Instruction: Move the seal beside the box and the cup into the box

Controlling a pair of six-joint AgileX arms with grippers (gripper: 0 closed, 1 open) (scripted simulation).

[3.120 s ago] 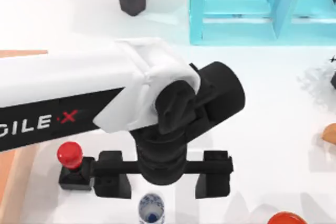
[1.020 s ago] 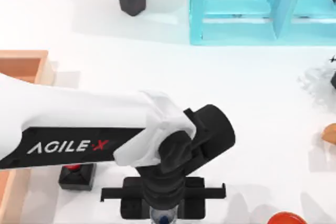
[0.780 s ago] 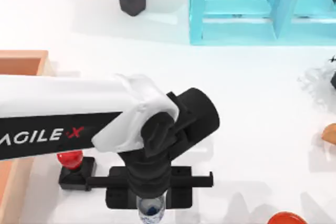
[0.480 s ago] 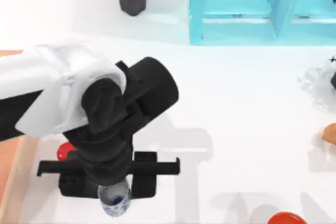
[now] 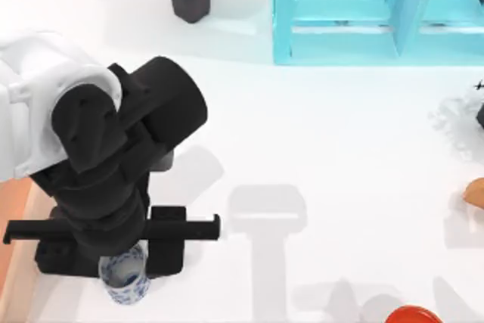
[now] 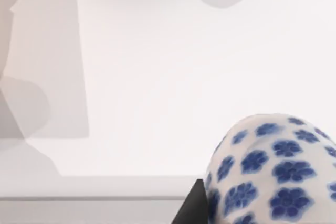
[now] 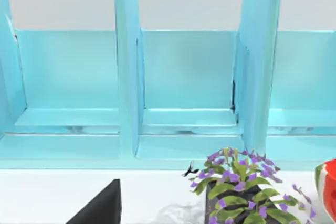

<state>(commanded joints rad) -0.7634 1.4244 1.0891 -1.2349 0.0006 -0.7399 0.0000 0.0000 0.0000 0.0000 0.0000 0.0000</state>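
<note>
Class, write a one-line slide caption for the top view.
Left gripper carries the small white cup with blue pattern toward the table's left side.

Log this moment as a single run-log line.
left end effector: shut on cup | location: near box | right arm: parked

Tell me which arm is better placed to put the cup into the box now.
The left arm, most likely: its claw already holds the cup, close to the box at the table's left edge. The right arm faces the turquoise shelf.
</note>
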